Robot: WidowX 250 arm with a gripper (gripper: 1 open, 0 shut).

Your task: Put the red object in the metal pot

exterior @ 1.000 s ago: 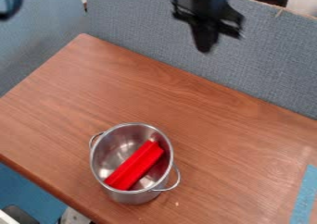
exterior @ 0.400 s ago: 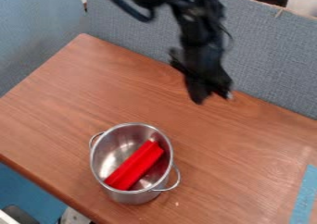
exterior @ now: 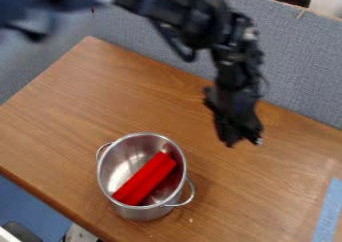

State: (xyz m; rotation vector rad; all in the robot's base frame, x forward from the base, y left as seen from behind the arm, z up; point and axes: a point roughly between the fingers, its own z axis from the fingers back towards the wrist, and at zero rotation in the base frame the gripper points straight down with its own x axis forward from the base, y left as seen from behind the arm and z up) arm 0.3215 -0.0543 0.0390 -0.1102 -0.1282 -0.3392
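Near edge, about 6 o'clock on the wooden table [exterior: 60, 106]: metal pot [exterior: 110, 166], upright, no lid. Red object [exterior: 144, 178] lies inside it, slanted, low end at 7, high end at 1 – task item is in the pot. Further back at 2 o'clock from the pot: gripper [exterior: 239, 138] points down, just above the tabletop, apart from the pot, holding nothing – blurred, so I cannot tell whether its jaws are together or spread.
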